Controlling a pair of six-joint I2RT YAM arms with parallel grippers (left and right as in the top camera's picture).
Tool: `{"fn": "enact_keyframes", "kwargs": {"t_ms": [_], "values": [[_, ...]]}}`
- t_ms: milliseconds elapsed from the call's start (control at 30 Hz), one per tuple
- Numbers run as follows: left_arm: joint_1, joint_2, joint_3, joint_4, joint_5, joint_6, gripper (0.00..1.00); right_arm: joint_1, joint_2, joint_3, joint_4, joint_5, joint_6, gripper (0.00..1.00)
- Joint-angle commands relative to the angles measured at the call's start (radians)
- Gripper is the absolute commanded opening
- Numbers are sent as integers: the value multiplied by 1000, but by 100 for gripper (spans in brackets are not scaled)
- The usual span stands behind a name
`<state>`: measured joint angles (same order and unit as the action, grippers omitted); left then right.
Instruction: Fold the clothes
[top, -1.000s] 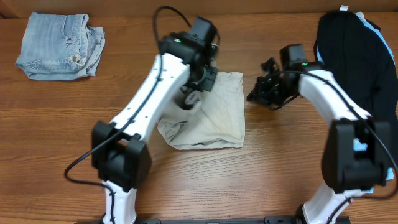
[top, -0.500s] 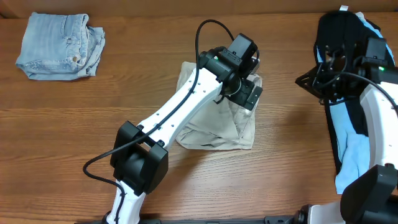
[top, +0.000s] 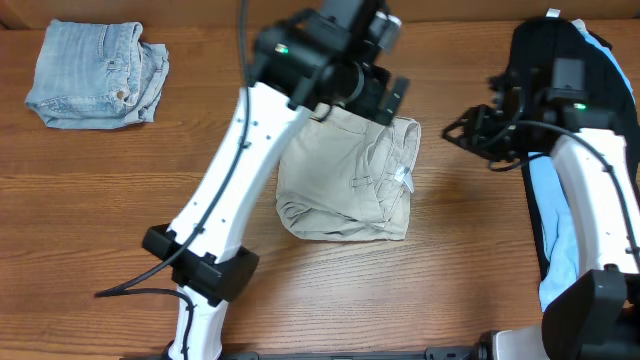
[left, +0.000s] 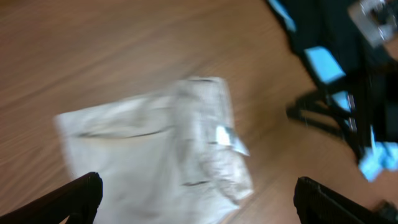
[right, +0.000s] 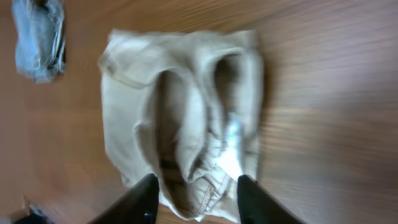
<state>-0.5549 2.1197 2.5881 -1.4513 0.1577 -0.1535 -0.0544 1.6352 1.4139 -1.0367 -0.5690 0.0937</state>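
The left jaws stand wide and empty above the khaki shorts, and the right jaws, over to the right, are spread too, gripping nothing. The shorts lie loosely folded on the desk at centre frame.

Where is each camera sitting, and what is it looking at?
Overhead: above the table, looking straight down at the khaki shorts, denim shorts and black clothes; the left arm and right arm show.
Left wrist: on the left arm, looking down at the khaki shorts; the open left pincer shows.
Right wrist: on the right arm, facing across the khaki shorts towards the denim shorts; the open right pincer shows.
All three views share the khaki shorts.
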Motion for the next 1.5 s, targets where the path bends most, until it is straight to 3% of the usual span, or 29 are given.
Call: {"fn": "enact_keyframes", "kwargs": {"t_ms": [0,67,233,400,567,1267,1467], "values": [[71,-8,25,-29,-64,19,100,117,-17,8,44,26,-19,56],[113,-5,18,-42,-66,19,100,195,-13,8,87,73,-14,64],[212,-5,14,-32,-89,18,100,377,32,7,206,183,50,65],[284,-5,14,-38,-51,16,100,455,131,7,277,303,121,65],[291,0,-6,-43,-30,20,100,436,237,7,228,383,195,65],[200,2,-429,74,0,27,100,366,451,8,163,427,218,65],[190,0,-425,83,0,57,100,344,413,17,115,346,165,76]]}}
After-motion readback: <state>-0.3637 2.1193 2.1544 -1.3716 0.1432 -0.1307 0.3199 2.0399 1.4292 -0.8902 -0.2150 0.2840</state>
